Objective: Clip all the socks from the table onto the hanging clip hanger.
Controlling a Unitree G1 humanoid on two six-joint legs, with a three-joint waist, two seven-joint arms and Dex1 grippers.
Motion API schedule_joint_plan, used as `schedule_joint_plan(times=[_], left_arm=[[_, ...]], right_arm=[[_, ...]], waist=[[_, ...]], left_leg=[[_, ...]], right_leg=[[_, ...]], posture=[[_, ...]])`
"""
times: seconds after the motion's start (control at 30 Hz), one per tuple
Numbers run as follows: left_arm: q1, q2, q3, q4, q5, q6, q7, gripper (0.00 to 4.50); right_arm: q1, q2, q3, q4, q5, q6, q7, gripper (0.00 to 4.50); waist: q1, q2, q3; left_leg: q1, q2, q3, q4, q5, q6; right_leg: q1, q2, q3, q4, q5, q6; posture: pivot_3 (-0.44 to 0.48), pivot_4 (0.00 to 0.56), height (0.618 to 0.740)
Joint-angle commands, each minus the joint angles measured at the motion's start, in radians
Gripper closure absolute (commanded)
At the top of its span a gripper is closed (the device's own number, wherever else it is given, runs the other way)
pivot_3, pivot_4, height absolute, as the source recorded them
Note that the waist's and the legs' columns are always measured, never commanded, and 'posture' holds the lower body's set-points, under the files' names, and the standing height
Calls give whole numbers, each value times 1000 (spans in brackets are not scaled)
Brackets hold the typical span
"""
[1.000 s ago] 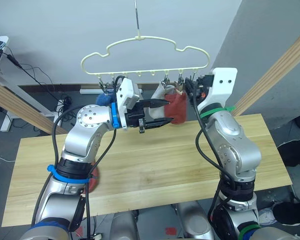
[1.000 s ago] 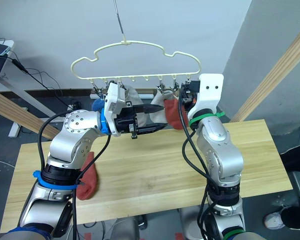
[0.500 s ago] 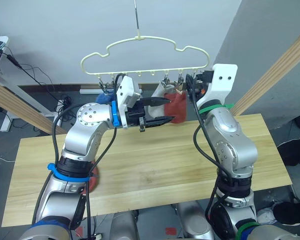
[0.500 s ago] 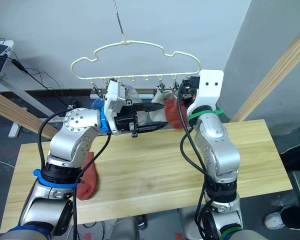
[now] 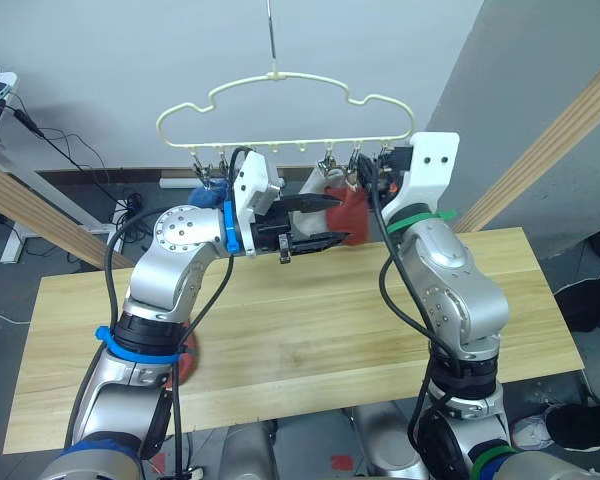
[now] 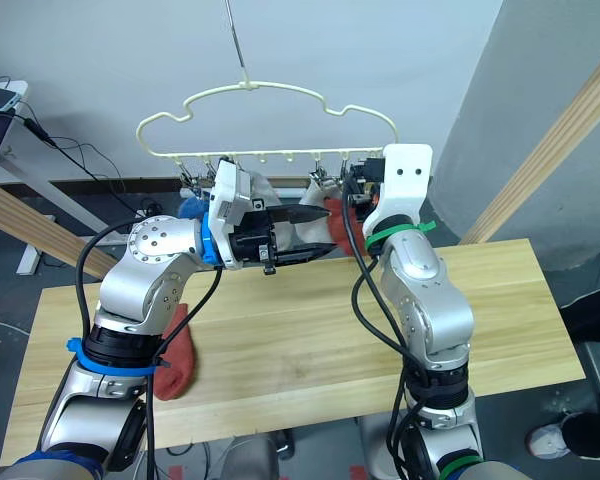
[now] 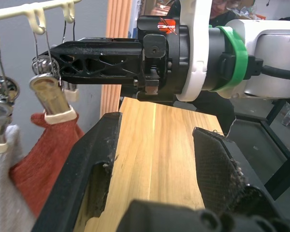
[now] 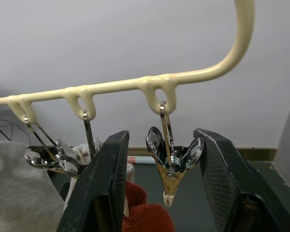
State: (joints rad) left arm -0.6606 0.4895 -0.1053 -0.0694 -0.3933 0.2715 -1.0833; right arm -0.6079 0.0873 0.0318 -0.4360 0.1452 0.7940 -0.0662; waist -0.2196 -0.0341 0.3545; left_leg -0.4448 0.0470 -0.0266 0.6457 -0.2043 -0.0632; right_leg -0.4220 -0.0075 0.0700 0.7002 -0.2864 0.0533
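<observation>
Our right gripper (image 8: pixel 166 193) now stands with its jaws spread on either side of the end clip (image 8: pixel 170 166) of the clip hanger (image 5: pixel 280 78), having crept in from where it stood a second ago, and the frame has swung a little with it. Our left gripper (image 5: pixel 325 222) waits open and empty just beside the hung rust-red sock (image 5: pixel 348 208), unmoved. One rust-red sock (image 6: pixel 175 355) still lies near the table's (image 5: pixel 310 340) left front edge, so we judge this clip is being readied for it.
</observation>
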Motion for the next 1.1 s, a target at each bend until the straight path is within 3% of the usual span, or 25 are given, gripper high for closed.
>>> schedule_joint_plan(times=[0.03,0.43,0.7,0.8,0.87,1.1], left_arm=[[-6,9,12,-33,-7,-15,-4,1839],[-4,14,12,-39,-5,-15,0,1839],[-3,16,11,-40,-8,-12,0,1839],[-6,13,9,-35,-6,-14,-1,1839],[-8,13,9,-33,-6,-14,-2,1839],[-10,15,9,-28,-5,-17,-6,1839]], right_arm=[[-14,7,13,-20,14,-27,19,2316],[-26,20,16,41,9,-81,49,2316],[18,15,33,-22,-32,-69,9,2316],[30,19,34,-36,-31,-60,3,2920],[32,19,35,-38,-31,-56,3,3557],[24,21,34,-34,-34,-62,-5,3557]], waist=[[0,0,0],[1,0,0],[1,0,0],[2,0,0],[1,0,-1],[1,0,-1]], left_leg=[[0,0,0,0,0,0],[0,0,0,0,0,0],[0,0,0,0,0,0],[0,0,0,1,0,0],[0,0,0,1,0,0],[1,0,0,1,1,0]], right_leg=[[0,0,0,0,0,0],[0,0,0,1,0,0],[0,0,0,1,0,0],[0,0,0,2,0,0],[0,0,0,2,0,0],[0,0,0,4,0,0]], posture=[[-327,297,732],[-313,290,732],[-315,290,732],[-323,294,732],[-323,294,732],[-323,294,732]])
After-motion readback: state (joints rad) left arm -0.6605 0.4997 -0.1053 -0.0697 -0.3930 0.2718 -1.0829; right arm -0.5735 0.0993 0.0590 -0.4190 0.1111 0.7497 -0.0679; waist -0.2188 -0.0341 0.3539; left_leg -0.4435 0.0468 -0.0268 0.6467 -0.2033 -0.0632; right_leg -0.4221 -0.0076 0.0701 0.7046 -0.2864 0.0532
